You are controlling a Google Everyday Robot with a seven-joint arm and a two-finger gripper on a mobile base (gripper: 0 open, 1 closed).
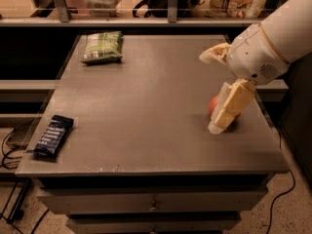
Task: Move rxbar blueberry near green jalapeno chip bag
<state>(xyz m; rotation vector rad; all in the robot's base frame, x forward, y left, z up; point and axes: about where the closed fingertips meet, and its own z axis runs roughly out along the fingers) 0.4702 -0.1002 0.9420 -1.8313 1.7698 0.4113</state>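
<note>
Hand [210, 92] spread, empty, right side beside round red apple [213, 104]; I'd sweep to near-left, straddle flat navy-wrapped rxbar blueberry [51, 135] crosswise.

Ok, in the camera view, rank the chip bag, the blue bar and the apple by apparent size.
1. green jalapeno chip bag
2. rxbar blueberry, though nearer the camera
3. apple, unsure: the gripper, at the table's right, covers most.
</note>
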